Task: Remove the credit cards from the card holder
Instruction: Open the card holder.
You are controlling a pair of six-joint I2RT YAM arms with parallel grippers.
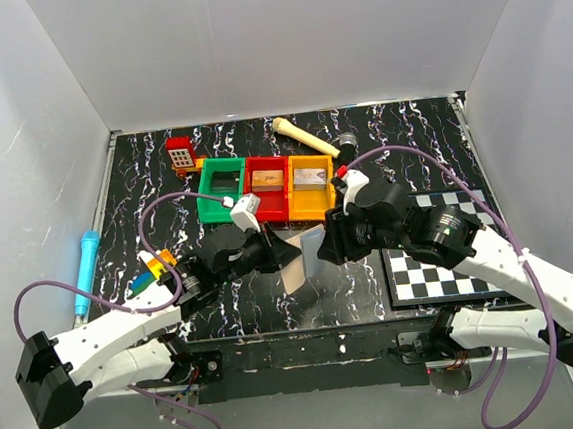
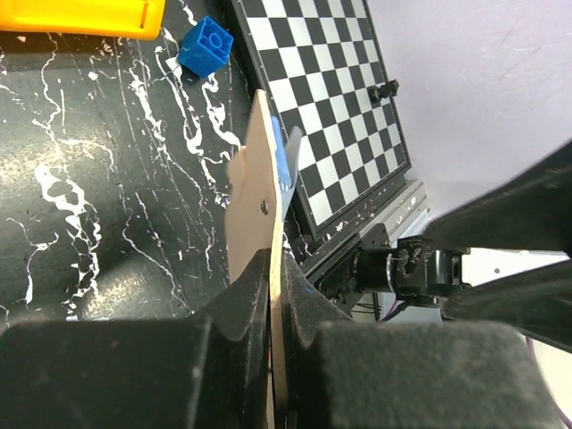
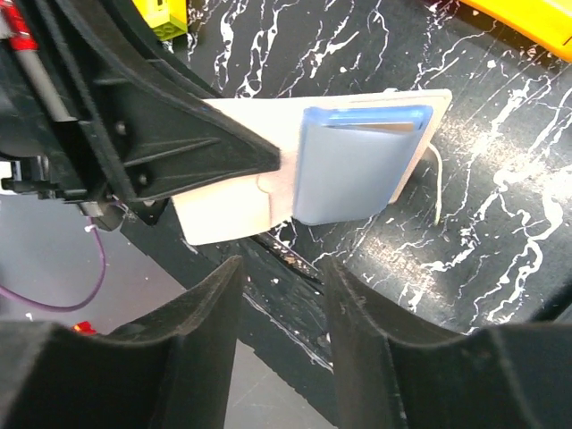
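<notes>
Top view: black, white-veined table (image 1: 163, 175) boxed in by white walls (image 1: 37, 116). Both arms bent inward from the lower corners, meeting at centre. There, left gripper (image 2: 277, 308) pinched tight on holder (image 1: 308, 253), held on edge. Opposite, right gripper (image 3: 279, 268) parted, empty, facing the blue pocket.

Smooth matt cream-and-blue card holder (image 3: 349, 170), glossy black marbled table (image 3: 500, 223), shiny coloured plastic bins (image 1: 249, 183)
</notes>
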